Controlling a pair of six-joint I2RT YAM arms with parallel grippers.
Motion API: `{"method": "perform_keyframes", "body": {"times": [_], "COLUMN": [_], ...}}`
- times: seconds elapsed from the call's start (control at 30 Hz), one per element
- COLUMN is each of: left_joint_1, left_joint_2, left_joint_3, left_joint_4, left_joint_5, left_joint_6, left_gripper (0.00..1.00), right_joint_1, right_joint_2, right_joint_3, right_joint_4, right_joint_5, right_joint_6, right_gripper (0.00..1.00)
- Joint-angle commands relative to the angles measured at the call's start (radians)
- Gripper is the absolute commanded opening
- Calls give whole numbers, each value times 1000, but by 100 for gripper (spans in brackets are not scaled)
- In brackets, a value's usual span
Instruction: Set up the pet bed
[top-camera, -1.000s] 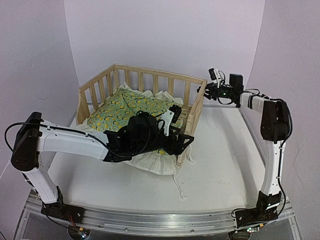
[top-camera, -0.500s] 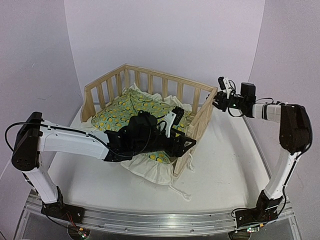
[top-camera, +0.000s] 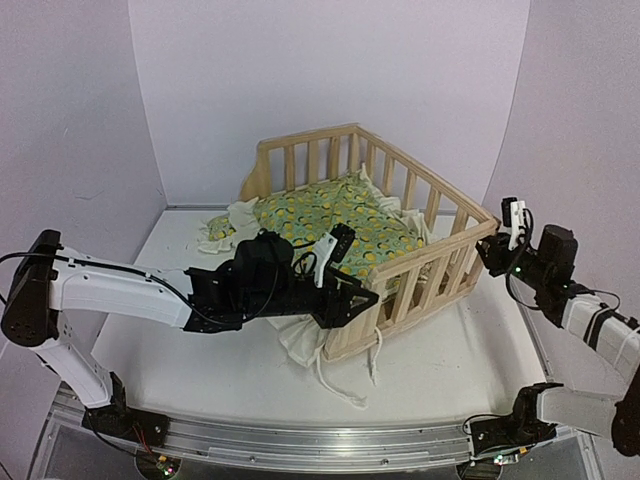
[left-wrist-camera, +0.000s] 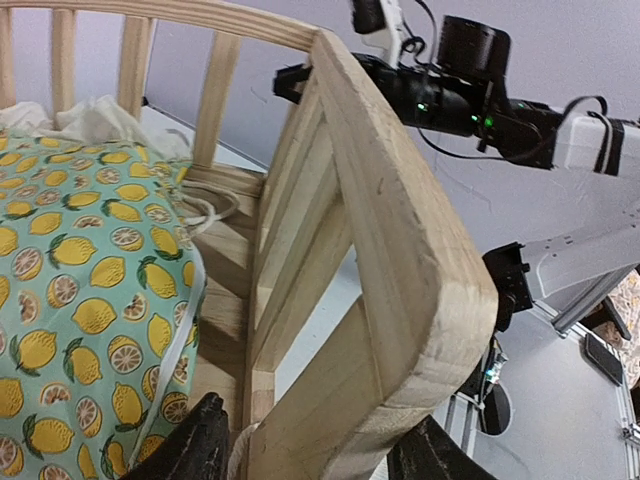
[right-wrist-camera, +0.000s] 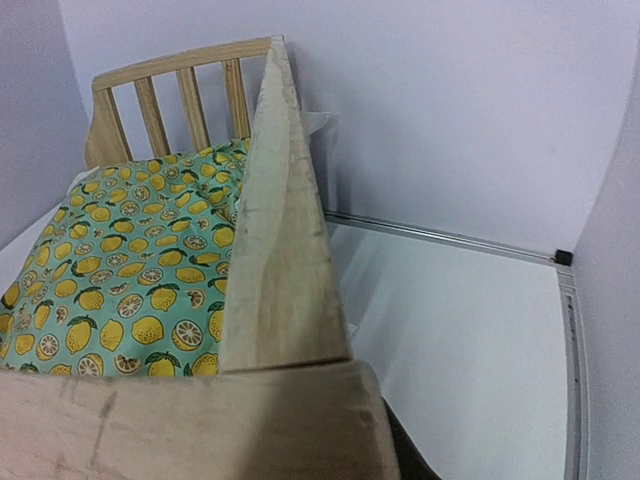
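1. The left gripper (top-camera: 350, 300) is at the near corner of the bed (top-camera: 420, 263). In the left wrist view its 2 dark fingers (left-wrist-camera: 205, 445) stand on both sides of the corner's top rail, half open. One finger touches the wood, and a white cord (left-wrist-camera: 180, 330) lies beside the other. I cannot tell if the jaws already press the wood.
2. The right gripper (top-camera: 497, 250) is at the right corner of the same bed, and it is closed narrow on the end of the top rail. In the right wrist view the pale wood fills the bottom of the picture and hides the fingers.
3. The bed stands on the white table (top-camera: 440, 350), in the middle, between the 2 arms. It is turned at an angle, so 1 corner points to the near edge.
4. The cushion (top-camera: 340, 215), green with yellow lemons, lies inside the bed. Its cream ruffle (top-camera: 300, 340) hangs out at the near-left side, under the left arm, onto the table.
5. Some more white cloth (top-camera: 228, 225) lies on the table just beside the far-left side of the bed.
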Motion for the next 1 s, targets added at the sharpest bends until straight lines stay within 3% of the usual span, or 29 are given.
{"method": "perform_keyframes", "body": {"times": [0.0,0.27,0.4,0.53,0.63,0.67,0.77,0.83,0.97], "left_joint_1": [162,310,316,317,317,317,316,315,316], "left_joint_2": [-21,-7,-104,-294,-443,-482,-560,-584,-631], "left_joint_3": [11,45,-33,-185,-306,-342,-443,-496,-570], "left_joint_4": [-34,-86,-88,-102,-114,-117,-119,-120,-131], "left_joint_5": [-124,-73,-73,-11,56,74,101,85,54], "left_joint_6": [15,41,75,83,66,46,1,-22,-80], "left_gripper": [51,51,66,78,82,83,84,84,84], "right_joint_1": [-14,176,194,195,195,195,199,213,238], "right_joint_2": [-93,-91,-85,-125,-157,-166,-182,-200,-291], "right_joint_3": [-23,42,74,97,103,103,93,72,41], "right_joint_4": [-40,-119,-192,-326,-404,-425,-432,-401,-450], "right_joint_5": [301,365,394,397,330,313,196,124,148], "right_joint_6": [453,452,446,409,383,376,347,333,394], "right_gripper": [0,0,1,18,25,24,2,0,0]}}
